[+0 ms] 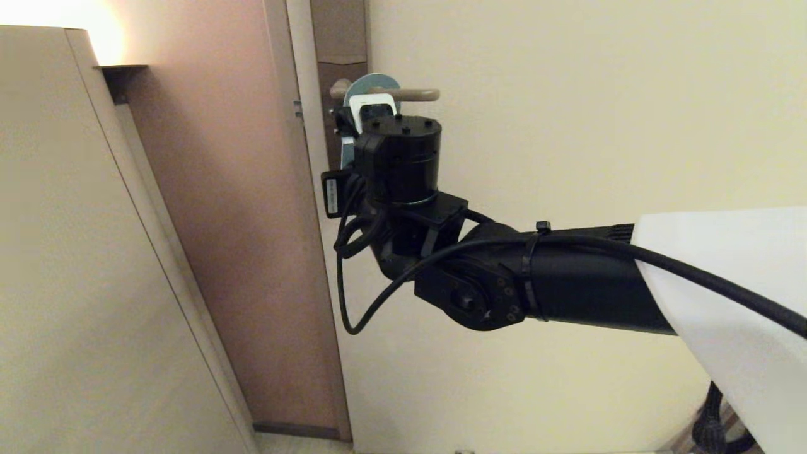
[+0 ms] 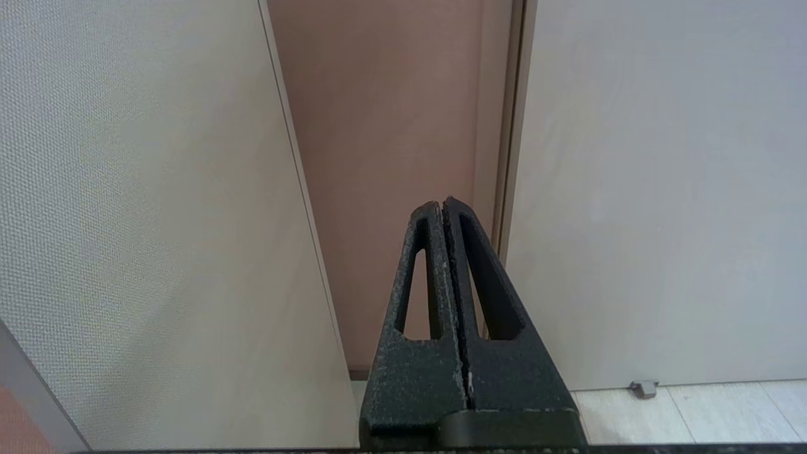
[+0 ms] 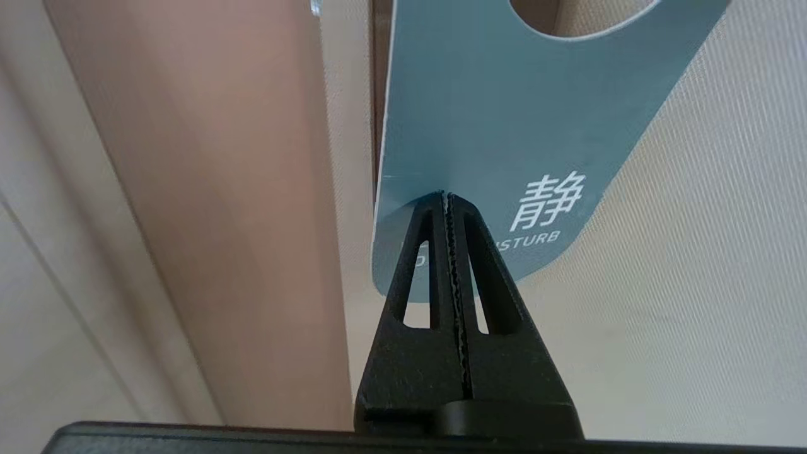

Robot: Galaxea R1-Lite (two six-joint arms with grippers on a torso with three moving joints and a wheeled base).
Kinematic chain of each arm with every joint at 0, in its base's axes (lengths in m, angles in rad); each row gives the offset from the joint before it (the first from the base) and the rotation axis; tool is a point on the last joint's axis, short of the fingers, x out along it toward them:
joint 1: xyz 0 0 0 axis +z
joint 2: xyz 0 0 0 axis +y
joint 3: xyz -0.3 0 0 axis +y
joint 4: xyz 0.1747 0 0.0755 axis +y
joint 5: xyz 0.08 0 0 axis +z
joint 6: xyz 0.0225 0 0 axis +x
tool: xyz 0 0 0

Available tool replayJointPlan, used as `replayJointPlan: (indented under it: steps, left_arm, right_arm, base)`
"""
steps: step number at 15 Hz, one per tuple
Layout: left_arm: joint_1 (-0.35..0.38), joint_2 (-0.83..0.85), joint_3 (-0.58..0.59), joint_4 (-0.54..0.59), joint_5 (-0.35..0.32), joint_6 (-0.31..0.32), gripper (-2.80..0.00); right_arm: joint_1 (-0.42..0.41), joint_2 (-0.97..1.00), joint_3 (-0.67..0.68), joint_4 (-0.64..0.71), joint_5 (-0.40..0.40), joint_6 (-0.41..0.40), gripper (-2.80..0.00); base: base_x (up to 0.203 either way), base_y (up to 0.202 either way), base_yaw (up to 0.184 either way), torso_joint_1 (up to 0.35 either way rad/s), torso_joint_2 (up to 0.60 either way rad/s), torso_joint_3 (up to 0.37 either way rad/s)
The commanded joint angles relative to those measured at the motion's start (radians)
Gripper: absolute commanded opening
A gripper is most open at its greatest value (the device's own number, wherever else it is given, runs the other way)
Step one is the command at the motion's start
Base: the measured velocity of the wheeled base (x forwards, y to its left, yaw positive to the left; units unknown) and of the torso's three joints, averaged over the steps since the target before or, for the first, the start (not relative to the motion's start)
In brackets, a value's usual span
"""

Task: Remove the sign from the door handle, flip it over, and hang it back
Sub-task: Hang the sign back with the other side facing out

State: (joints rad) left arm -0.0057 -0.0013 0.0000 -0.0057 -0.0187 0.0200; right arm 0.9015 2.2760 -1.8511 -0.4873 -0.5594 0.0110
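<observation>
The right gripper (image 3: 446, 197) has its two fingers pressed together in front of the lower part of the sign (image 3: 504, 126), the fingertips over the card's blue-grey face just beside the white printed characters. In the right wrist view the card rises away from the fingertips toward its big oval hole, whose lower edge shows at the far end of the card, with the pale door (image 3: 693, 252) behind it.

In the head view the right arm (image 1: 555, 277) reaches in from the right and up to the door handle (image 1: 403, 94). The rounded top of the sign (image 1: 372, 83) shows just behind the lever, and the rest of the card runs down behind the black wrist. The card seems to be looped over the lever, though the wrist hides too much to be sure.

The left gripper (image 2: 443, 203) appears only in its own wrist view, fingers pressed together and holding nothing, low down and pointed at the reddish-brown panel (image 2: 391, 126) between two pale surfaces.

There is one sign, one door handle with one tall backplate (image 1: 340, 57), and two grippers.
</observation>
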Motion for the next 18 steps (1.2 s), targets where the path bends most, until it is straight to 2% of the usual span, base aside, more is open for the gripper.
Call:
replayJointPlan:
  steps: [1,7,10,18]
  left_arm:
    - [0.000,0.001,0.000,0.000,-0.001,0.000,-2.80]
    - [0.000,0.001,0.000,0.000,-0.001,0.000,-2.80]
    - [0.000,0.001,0.000,0.000,0.000,0.000,-2.80]
    - [0.000,0.001,0.000,0.000,0.000,0.000,-2.80]
  right_arm:
    - [0.002,0.036,-0.004,-0.053,-0.004,-0.023,-2.80]
    - [0.033,0.122,-0.099,-0.191,-0.004,-0.053,-2.80]
    - [0.046,0.173,-0.098,-0.272,-0.004,-0.075,-2.80]
    - [0.034,0.212,-0.102,-0.280,-0.004,-0.129,-2.80]
  base:
    - [0.000,0.000,0.000,0.000,0.00,0.000]
    - [0.000,0.000,0.000,0.000,0.00,0.000]
    - [0.000,0.000,0.000,0.000,0.00,0.000]
    - [0.000,0.000,0.000,0.000,0.00,0.000]
